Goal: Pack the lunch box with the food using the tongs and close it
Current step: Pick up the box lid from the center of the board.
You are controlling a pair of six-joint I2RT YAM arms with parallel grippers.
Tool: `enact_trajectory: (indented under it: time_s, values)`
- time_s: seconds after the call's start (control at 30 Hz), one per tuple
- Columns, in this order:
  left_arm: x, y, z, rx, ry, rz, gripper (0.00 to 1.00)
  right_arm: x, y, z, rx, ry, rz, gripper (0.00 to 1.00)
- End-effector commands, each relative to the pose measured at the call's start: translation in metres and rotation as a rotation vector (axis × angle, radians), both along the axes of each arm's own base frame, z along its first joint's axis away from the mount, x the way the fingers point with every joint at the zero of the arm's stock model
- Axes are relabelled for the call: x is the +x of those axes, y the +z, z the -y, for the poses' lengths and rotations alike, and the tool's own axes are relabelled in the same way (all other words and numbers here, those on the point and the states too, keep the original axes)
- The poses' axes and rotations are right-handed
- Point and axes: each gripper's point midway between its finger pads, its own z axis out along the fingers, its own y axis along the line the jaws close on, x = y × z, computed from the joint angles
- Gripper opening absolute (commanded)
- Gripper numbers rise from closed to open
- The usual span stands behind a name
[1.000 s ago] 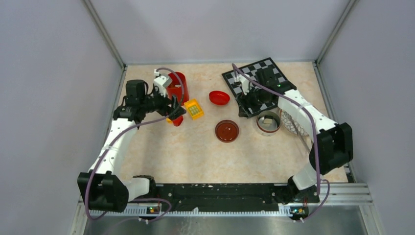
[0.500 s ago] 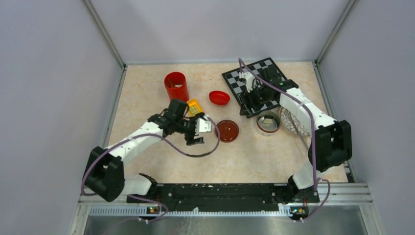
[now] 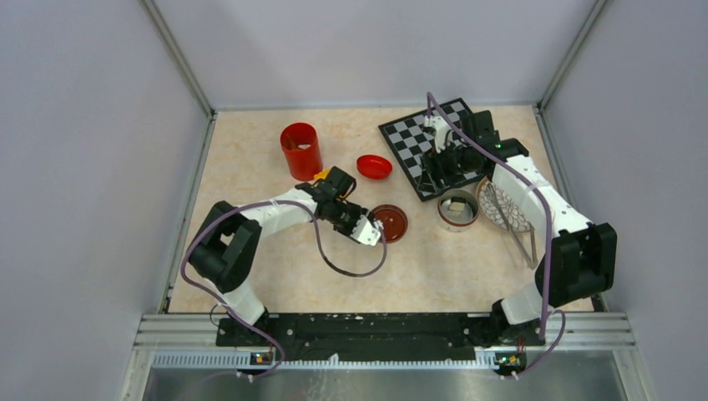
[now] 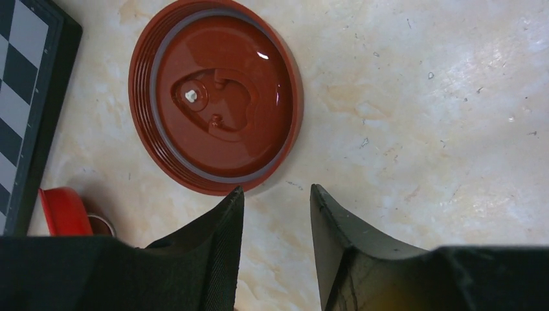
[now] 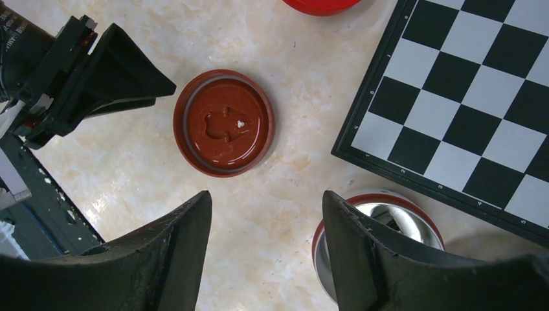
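**Now: one reach low, one high, nothing held**

Left arm (image 3: pixel 275 213) stretches low across the table (image 3: pixel 250 167), with the left gripper (image 4: pixel 276 194) narrowly parted just short of the red-brown lid (image 4: pixel 217 97). Right arm (image 3: pixel 534 192) arches over the chessboard (image 3: pixel 409 142), right gripper (image 5: pixel 265 201) spread wide. Lunch box (image 3: pixel 457 224) sits beside the board's near corner, and the tongs (image 3: pixel 516 227) lie to its right.

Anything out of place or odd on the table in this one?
Mildly. The tongs lie slanted across the patterned plate, one end sticking out past its rim. The reddish-brown lid lies apart from the lunch box and carries a small white speck.
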Motion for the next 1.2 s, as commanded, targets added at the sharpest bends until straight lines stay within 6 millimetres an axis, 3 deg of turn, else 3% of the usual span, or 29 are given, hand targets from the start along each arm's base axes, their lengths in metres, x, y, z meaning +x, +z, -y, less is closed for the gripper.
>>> enact_trajectory:
  time_s: [0.0, 0.37, 0.63, 0.8, 0.93, 1.07, 1.17]
  values:
    - [0.001, 0.005, 0.015, 0.0, -0.101, 0.072, 0.45, 0.003, 0.014, 0.0, 0.029, -0.005, 0.047, 0.63]
    - [-0.005, -0.027, 0.01, 0.128, -0.158, 0.049, 0.35, 0.006, 0.015, -0.001, 0.03, -0.007, 0.051, 0.63]
    - [-0.02, -0.03, 0.004, 0.213, -0.183, -0.045, 0.2, 0.006, 0.017, 0.002, 0.028, -0.014, 0.058, 0.63]
    - [-0.035, -0.036, -0.008, 0.289, -0.162, -0.097, 0.17, 0.007, 0.021, 0.002, 0.038, -0.012, 0.061, 0.63]
    - [-0.05, -0.016, 0.002, 0.187, -0.077, -0.158, 0.0, 0.005, 0.033, -0.003, 0.088, 0.001, 0.063, 0.63]
    - [-0.057, 0.031, 0.02, 0.012, 0.046, -0.209, 0.0, 0.006, 0.053, -0.009, 0.151, 0.018, 0.077, 0.63]
    - [-0.073, 0.077, 0.033, -0.126, 0.095, -0.313, 0.0, 0.009, 0.073, -0.016, 0.207, 0.031, 0.101, 0.62]
